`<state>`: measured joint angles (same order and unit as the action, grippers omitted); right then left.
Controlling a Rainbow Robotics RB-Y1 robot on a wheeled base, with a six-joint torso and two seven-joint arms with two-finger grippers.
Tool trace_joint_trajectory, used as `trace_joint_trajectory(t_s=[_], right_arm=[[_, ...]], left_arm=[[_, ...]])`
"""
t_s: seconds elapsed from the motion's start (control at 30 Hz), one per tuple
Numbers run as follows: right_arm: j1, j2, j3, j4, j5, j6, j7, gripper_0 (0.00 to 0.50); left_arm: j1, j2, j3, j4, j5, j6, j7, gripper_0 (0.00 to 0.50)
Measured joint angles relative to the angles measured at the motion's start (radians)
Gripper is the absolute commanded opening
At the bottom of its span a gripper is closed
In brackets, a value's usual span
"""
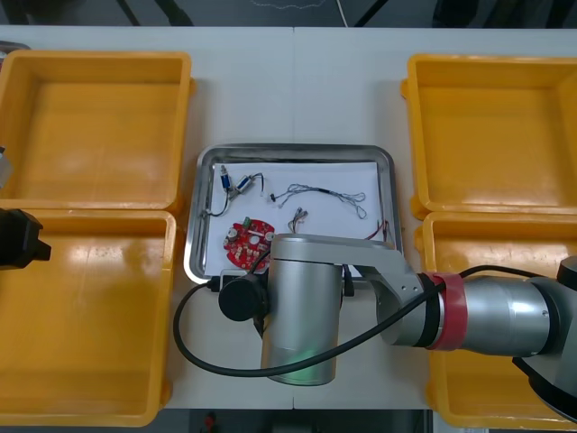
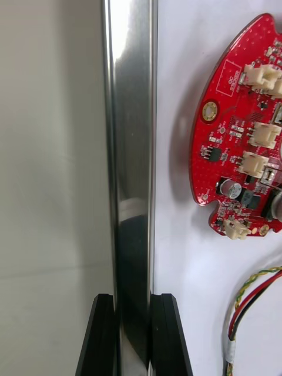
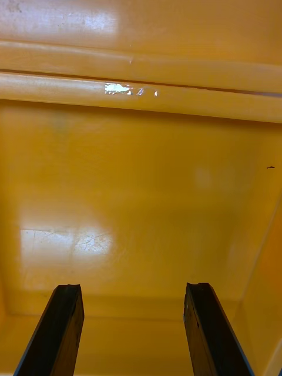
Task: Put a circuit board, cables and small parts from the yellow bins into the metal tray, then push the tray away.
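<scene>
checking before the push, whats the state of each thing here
tray, loaded, rim gripped
right pincer, shut on the tray rim
left pincer, open, over a yellow bin
circuit board, flat in the tray, parts side up
cables, loose in the tray

Bright overhead light. Glare streaks the shiny metal tray (image 2: pixel 132 117) just beyond the right gripper (image 2: pixel 133 305); white glints spot the glossy yellow bin (image 3: pixel 141 176) beyond the left gripper (image 3: pixel 134 291).
</scene>
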<state>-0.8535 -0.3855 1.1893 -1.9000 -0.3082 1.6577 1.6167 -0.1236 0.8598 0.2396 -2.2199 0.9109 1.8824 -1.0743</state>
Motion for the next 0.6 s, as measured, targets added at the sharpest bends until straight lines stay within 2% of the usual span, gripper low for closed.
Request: trace_joint_trajectory(t_s=[0.17, 0.6], right_arm=[[-0.032, -0.011, 0.0, 0.0, 0.027, 0.0, 0.0, 0.0], [-0.137, -0.016, 0.0, 0.044, 0.029, 0.0, 0.0, 0.0]], left_arm=[[0.0, 0.0, 0.0, 0.0, 0.0, 0.0, 0.0, 0.5], [0.0, 0.0, 0.0, 0.0, 0.0, 0.0, 0.0, 0.5]])
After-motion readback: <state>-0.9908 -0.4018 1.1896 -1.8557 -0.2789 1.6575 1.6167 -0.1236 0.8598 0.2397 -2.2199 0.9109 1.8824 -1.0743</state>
